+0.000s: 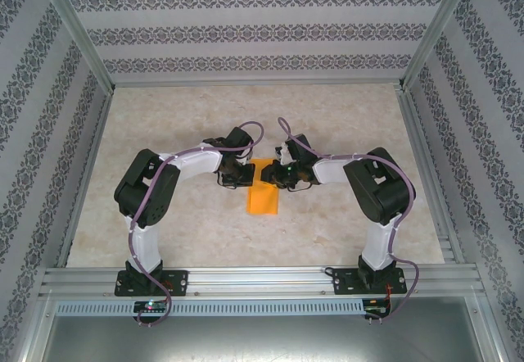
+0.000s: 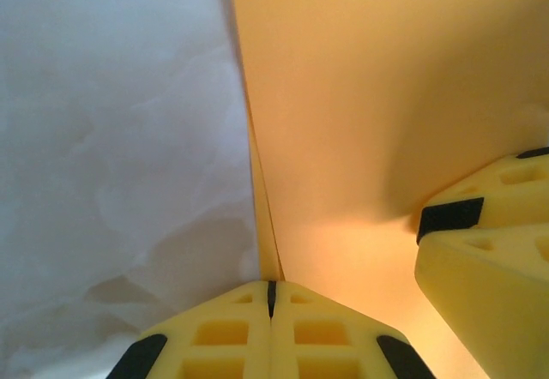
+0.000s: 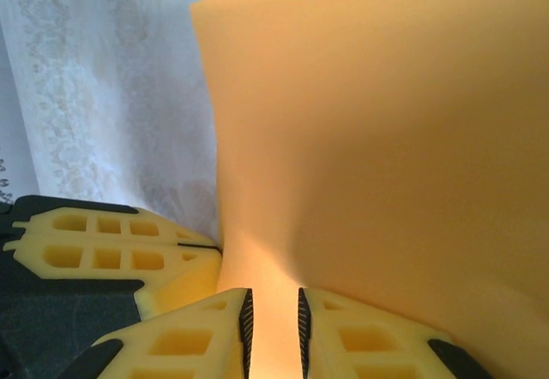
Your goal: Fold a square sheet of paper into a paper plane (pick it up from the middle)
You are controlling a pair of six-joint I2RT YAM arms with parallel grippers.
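- While both arms bend inward over the table (image 1: 344, 124), the two grippers face each other at its middle, with the orange sheet of paper (image 1: 264, 198) right between them.
- From above, the sheet reads as a tall, narrow orange strip. Its near end lies flat on the pale table top, and its far end sits up between the left gripper (image 1: 236, 174) and the right gripper (image 1: 282, 178).
- Left wrist view now: the left gripper (image 2: 272, 289) is clamped tight, yellow fingers pressed together with no gap, and the paper's edge runs straight down into the seam between them. That is a pinch on the sheet.
- Same view, the paper (image 2: 386, 96) rises as a broad orange wall up and to the right, and a thin second layer shows along its left edge.
- Off to the right there, the other arm's yellow fingers (image 2: 489, 259) sit against the orange surface.
- Over to the right wrist: the right gripper (image 3: 273, 297) has its jaws a little apart, a narrow slot between the ribbed pads, and orange shows in that slot.
- Whether those pads actually touch the paper (image 3: 386, 139) I cannot tell.
- At the left of that view, the left arm's yellow fingers (image 3: 103, 242) lie just beside the sheet's edge, with patterned wall behind.
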